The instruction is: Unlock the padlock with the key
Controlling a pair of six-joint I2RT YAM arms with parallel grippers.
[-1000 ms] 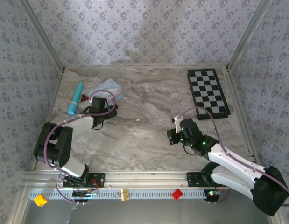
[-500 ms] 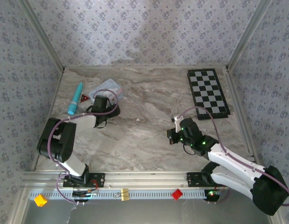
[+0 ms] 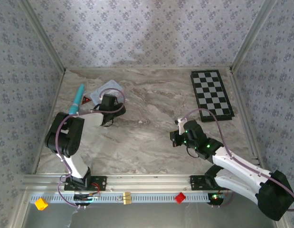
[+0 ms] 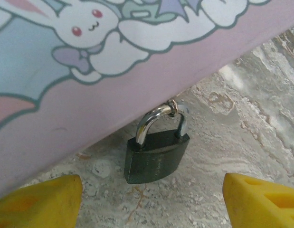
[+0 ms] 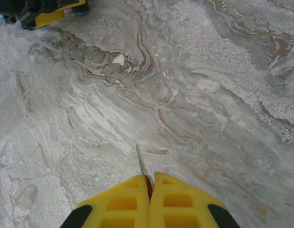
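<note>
The left gripper stands released, its yellow fingertips wide apart and touching nothing, low over the table. Between and just ahead of them lies the padlock, a small black block. Its silver shackle looks closed and hooks through a small ring at the edge of the tin box. The tin box, pale blue and pink with a white rabbit print, sits near the table's far left corner; its inside cannot be seen. The left arm folds back on itself by the left edge, its forearm reaching toward the tin box. The right gripper is clenched on the key, whose thin blade juts forward. It hangs low over bare marble to the right of the table's centre, with its arm stretched out from the near right corner.
</note>
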